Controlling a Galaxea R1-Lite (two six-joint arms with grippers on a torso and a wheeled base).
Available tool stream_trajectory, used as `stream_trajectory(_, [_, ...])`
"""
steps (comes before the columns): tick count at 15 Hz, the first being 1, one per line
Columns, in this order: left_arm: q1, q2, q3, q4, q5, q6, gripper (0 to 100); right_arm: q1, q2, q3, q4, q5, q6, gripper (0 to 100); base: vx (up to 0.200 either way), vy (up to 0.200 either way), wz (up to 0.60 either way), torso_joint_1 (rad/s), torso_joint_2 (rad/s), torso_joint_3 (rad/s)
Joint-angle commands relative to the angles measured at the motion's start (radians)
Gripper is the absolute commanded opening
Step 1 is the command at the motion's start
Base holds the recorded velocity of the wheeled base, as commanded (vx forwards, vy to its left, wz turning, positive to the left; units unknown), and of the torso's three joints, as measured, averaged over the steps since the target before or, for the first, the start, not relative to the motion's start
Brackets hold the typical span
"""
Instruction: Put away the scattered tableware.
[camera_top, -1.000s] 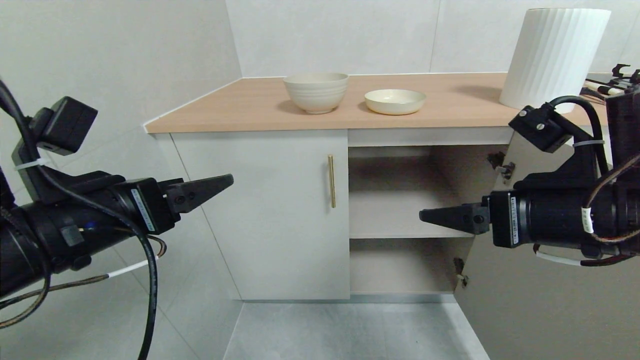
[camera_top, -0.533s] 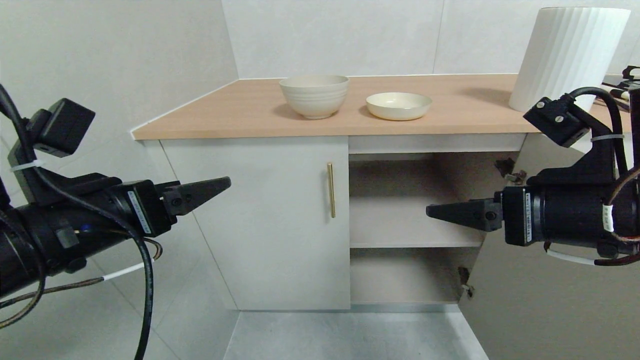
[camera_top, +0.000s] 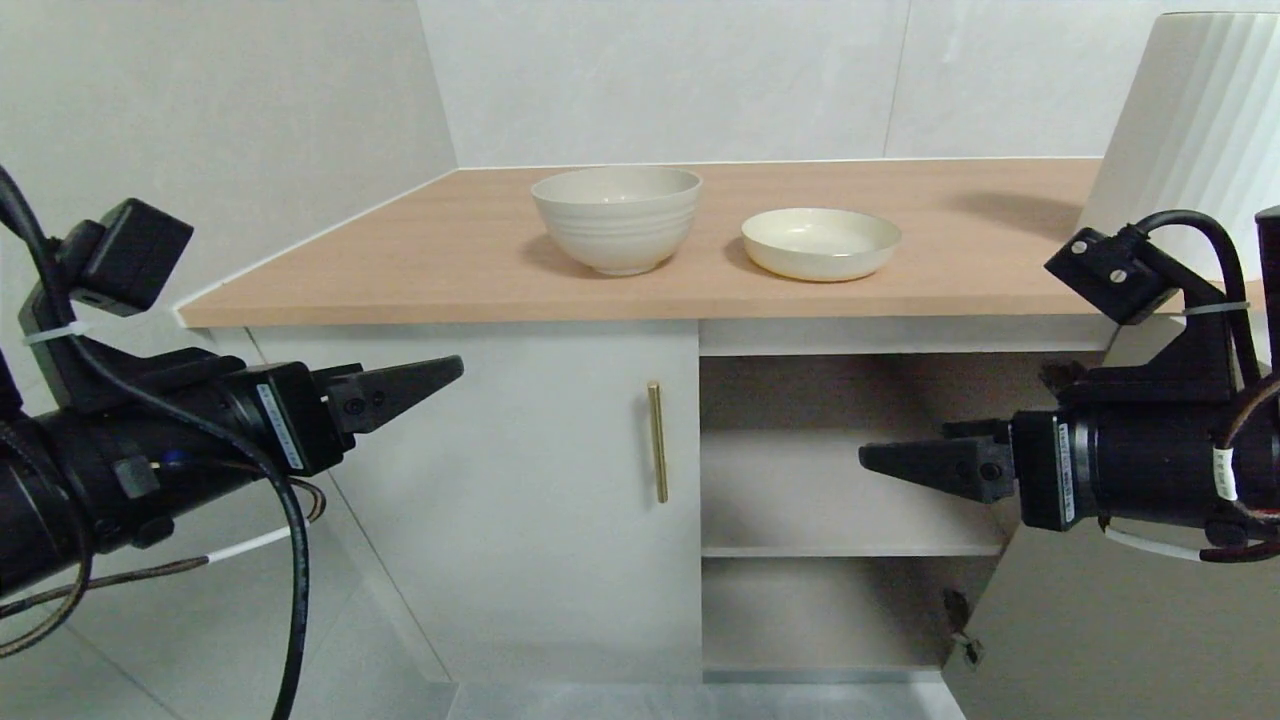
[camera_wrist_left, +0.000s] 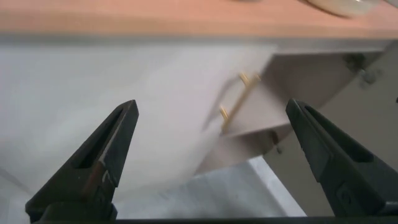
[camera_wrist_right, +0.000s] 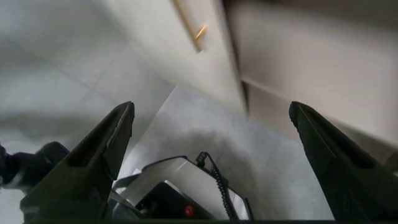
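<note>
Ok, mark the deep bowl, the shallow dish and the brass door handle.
deep bowl (camera_top: 617, 228): head view, ribbed outer wall.
shallow dish (camera_top: 820, 238): head view, middle of its inside.
brass door handle (camera_top: 657, 442): head view, mid-bar.

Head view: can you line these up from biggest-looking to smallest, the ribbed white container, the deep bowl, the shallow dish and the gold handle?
1. ribbed white container, biggest even though the picture's edge cuts it off.
2. deep bowl.
3. shallow dish, nearly as wide as the bowl but much flatter.
4. gold handle, long but very thin.

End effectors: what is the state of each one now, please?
Left end effector: open, holding nothing.
Right end effector: open, holding nothing.
</note>
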Motion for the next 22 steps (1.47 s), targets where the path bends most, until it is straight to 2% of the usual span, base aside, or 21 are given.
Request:
stream_trajectory(1, [0.0, 0.005, 0.002, -0.001, 0.0, 0.001, 100, -0.001, -0.007, 0.006, 0.0, 0.0, -0.001, 100, 0.2, 0.0, 0.0, 0.007, 0.0, 0.002])
stream_trajectory(3, [-0.005, -0.012, 0.004, -0.001, -0.005, -0.001, 100, 0.0, -0.009, 0.008, 0.0, 0.0, -0.006, 100, 0.1, 0.0, 0.0, 0.001, 0.0, 0.004])
stream_trajectory(5, [-0.005, -0.038, 0.002, 0.003, -0.042, -0.001, 100, 0.0, -0.021, 0.012, 0.0, 0.002, -0.027, 100, 0.0, 0.0, 0.0, 0.0, 0.0, 0.0])
stream_trajectory(7, [-0.005, -0.056, -0.007, 0.052, -0.077, -0.002, 100, 0.0, -0.036, 0.02, 0.0, 0.003, -0.032, 100, 0.0, 0.0, 0.0, 0.0, 0.0, 0.0])
stream_trajectory(8, [-0.005, -0.056, -0.024, 0.112, -0.092, -0.002, 100, 0.0, -0.041, 0.02, 0.0, 0.003, -0.041, 100, 0.0, 0.0, 0.0, 0.0, 0.0, 0.0])
stream_trajectory(10, [-0.005, -0.053, -0.039, 0.152, -0.117, -0.002, 100, -0.001, -0.042, 0.024, 0.001, 0.003, -0.065, 100, 0.0, 0.0, 0.0, 0.0, 0.0, 0.0])
stream_trajectory(15, [-0.005, -0.048, -0.039, 0.154, -0.118, -0.004, 100, -0.001, -0.042, 0.028, 0.0, 0.003, -0.067, 100, 0.0, 0.0, 0.0, 0.005, -0.02, -0.02])
stream_trajectory(22, [-0.005, -0.035, -0.036, 0.155, -0.12, -0.004, 100, -0.003, -0.042, 0.029, 0.001, 0.002, -0.068, 100, 0.0, 0.0, 0.0, 0.108, -0.39, -0.289])
